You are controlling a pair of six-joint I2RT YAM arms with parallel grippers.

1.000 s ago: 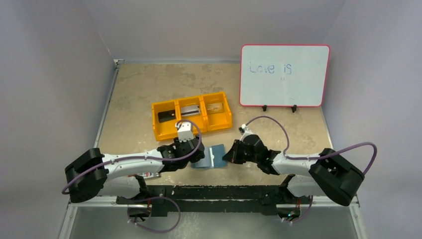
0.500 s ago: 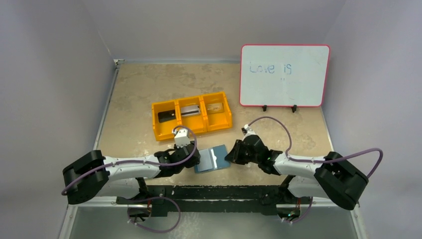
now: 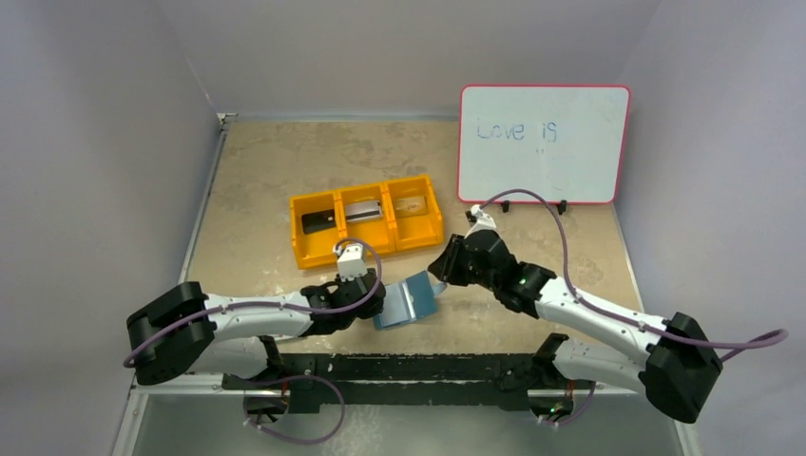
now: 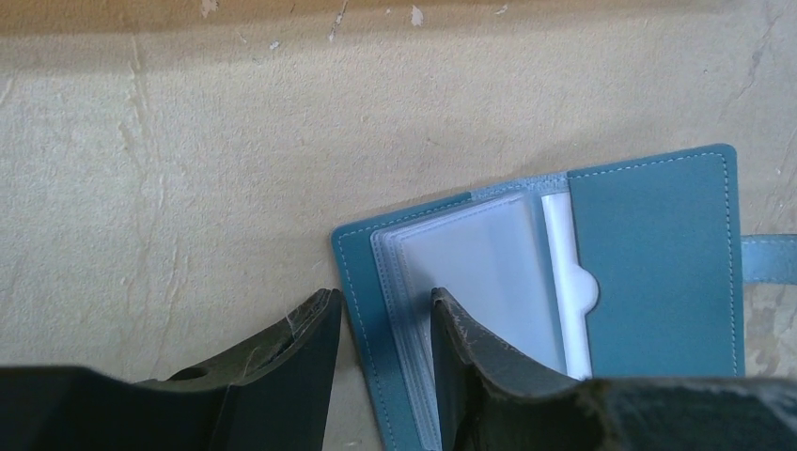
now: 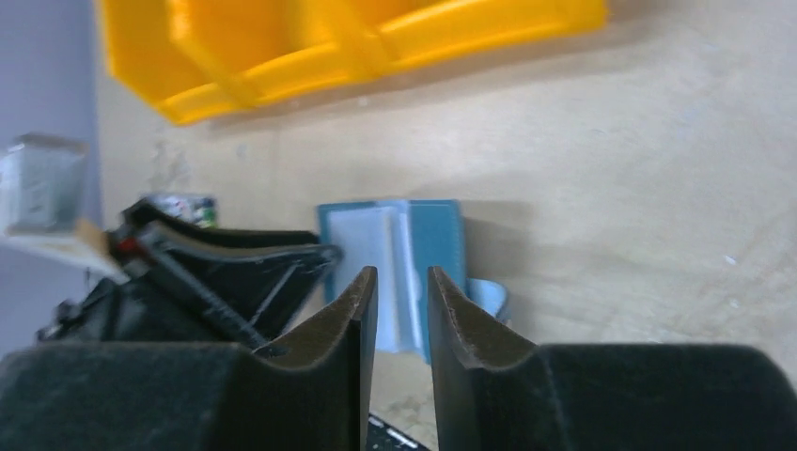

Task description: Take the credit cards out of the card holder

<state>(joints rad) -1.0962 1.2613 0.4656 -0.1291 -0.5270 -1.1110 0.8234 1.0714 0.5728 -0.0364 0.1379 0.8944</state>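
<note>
Open card holder (image 3: 407, 299) is lying on the surface (image 3: 285, 161), lower centre of the top view, btwn the two hands & just below the orange bin (image 3: 366, 253). From above, its right half is looking tilted up a bit; can't tell how far.

Left wrist view: teal cover w/ pocket is sitting at right of frame. Clear sleeves (image 4: 470, 272) are fanning out at centre, and the snap tab (image 4: 773, 258) is poking off the right edge. A white strip (image 4: 562, 282) is showing along the pocket's edge & notch; can't tell if it's a card.

L hand (image 4: 382, 303) is sitting at the bottom of that frame, fingers spread w/ a clear gap. The holder's left edge is lying in that gap, w/ one finger overlapping the sleeves. It's not pinching anything; can't tell if it's touching.

R hand (image 5: 401, 277) is hovering just up-right of the holder in the top view, apart from it. Fingers are slightly apart w/ a narrow gap and nothing in it. In its own view the holder is showing beyond the fingertips at centre, and the bin is running across the top of frame.

Credit cards (image 3: 362, 210): three are lying in the bin, one per compartment. Black card (image 3: 318, 220) is in the left one, silver-grey card in the middle, tan card (image 3: 412, 203) in the right.

Whiteboard (image 3: 542, 142) is standing at upper right, w/ "Love is" written on it.
</note>
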